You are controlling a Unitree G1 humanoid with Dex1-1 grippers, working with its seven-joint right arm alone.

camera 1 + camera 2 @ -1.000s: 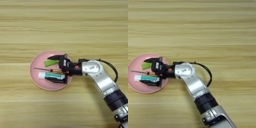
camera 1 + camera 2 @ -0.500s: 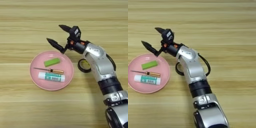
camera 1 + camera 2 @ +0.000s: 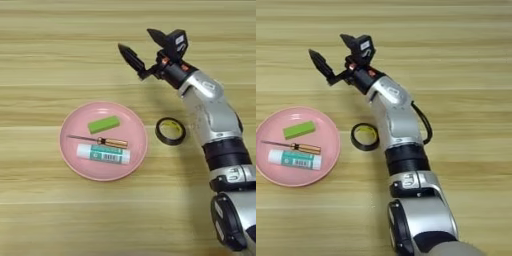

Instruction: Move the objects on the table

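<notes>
On the pink plate lie a thin screwdriver with an amber handle, a white glue stick with a teal label, and a green block. A black tape ring rests flat on the table just right of the plate. My right gripper hovers over bare wood above and beyond the plate, open, with nothing between its two black fingers. In the right eye view the ring lies beside my silver forearm.
The forearm runs from the gripper down the right side to the bottom edge, passing close to the tape ring. Bare wooden planks stretch along the far side and the left of the plate.
The gripper has left the plate, rising and swinging away to the far side, open and empty. The tape ring now shows on the table beside the plate.
</notes>
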